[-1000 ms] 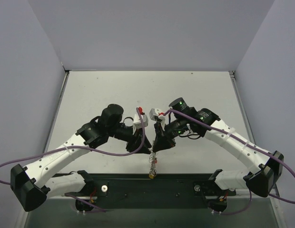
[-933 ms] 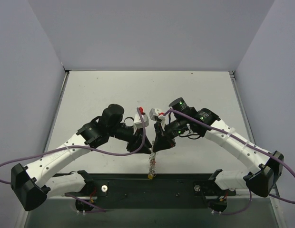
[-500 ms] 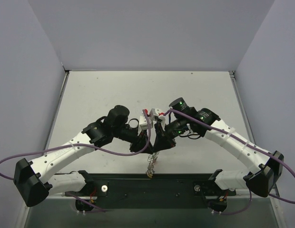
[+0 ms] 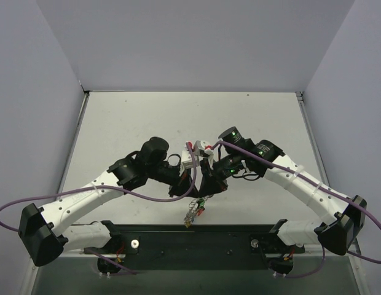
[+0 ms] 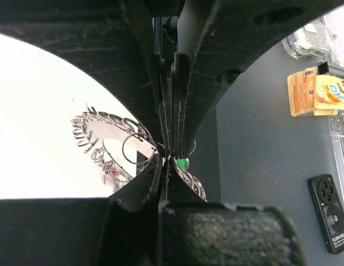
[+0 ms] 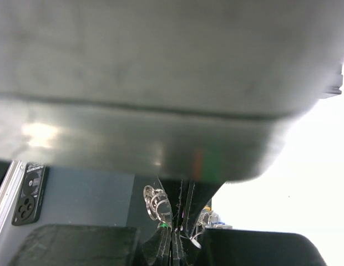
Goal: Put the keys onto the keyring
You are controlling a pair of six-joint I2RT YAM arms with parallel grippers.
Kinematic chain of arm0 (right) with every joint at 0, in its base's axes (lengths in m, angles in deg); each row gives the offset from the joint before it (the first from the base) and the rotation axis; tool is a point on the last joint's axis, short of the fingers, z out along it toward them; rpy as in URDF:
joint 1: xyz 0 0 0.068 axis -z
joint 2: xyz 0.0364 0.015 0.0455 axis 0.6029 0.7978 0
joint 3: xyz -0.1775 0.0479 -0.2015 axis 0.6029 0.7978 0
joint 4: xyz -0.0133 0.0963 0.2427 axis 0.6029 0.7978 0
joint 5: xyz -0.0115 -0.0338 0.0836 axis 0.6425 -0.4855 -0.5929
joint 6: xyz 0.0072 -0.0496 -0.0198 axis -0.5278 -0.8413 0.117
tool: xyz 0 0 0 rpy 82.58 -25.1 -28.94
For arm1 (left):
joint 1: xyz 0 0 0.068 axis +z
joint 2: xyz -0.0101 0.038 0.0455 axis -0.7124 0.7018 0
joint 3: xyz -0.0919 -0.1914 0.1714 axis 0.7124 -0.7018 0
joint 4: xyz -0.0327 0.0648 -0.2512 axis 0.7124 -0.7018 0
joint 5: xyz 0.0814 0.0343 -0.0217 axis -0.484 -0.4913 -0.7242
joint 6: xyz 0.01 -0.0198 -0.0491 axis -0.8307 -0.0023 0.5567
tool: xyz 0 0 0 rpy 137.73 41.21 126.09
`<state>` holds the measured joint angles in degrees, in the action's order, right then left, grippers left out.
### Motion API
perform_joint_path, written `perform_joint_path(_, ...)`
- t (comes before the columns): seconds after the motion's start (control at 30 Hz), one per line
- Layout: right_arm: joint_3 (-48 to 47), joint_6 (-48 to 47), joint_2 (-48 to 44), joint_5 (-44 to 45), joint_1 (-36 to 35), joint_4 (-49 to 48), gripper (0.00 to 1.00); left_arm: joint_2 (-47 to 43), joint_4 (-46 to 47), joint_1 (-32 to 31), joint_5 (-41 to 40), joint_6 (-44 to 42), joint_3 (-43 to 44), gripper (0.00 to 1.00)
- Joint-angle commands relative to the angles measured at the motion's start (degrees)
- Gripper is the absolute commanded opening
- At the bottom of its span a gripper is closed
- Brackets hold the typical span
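My two grippers meet tip to tip above the table's near edge, the left gripper and the right gripper both shut. The keyring, a thin silver ring fringed with wire loops, hangs below them. In the left wrist view the keyring runs into my shut left gripper. A green key head sits at the right gripper's fingers. In the right wrist view the green key is at my shut right gripper, with wire loops and yellow and blue keys beside it.
The black base rail lies just under the hanging keyring. The white table stretches behind the arms between grey walls. Below the table edge, a remote control and an orange packet lie on the floor.
My left arm has moved right, closing up against the right gripper. The hanging keyring has swung from straight down to a tilt down and left, with the green key now showing.
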<state>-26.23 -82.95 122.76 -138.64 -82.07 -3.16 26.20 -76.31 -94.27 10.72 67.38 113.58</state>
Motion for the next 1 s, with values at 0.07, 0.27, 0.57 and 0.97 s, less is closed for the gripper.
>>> perform_joint_path(0.07,0.7,3.8,-3.6,-1.1,-0.2,-10.4,0.21,-2.7,5.0,-0.7,-2.3,0.0,-0.2,0.0)
perform_joint_path(0.27,4.1,9.4,-7.2,1.8,0.1,-19.8,0.4,-3.2,5.3,-0.7,-3.4,0.1,-0.5,0.0)
perform_joint_path(0.57,8.8,16.3,-12.3,11.5,1.0,-26.6,0.54,-4.4,7.1,-0.8,-6.5,0.3,-1.6,0.0)
perform_joint_path(0.97,17.0,36.3,-19.8,26.3,4.3,-38.3,0.63,-8.7,13.5,-0.9,-13.2,2.9,-5.1,0.0)
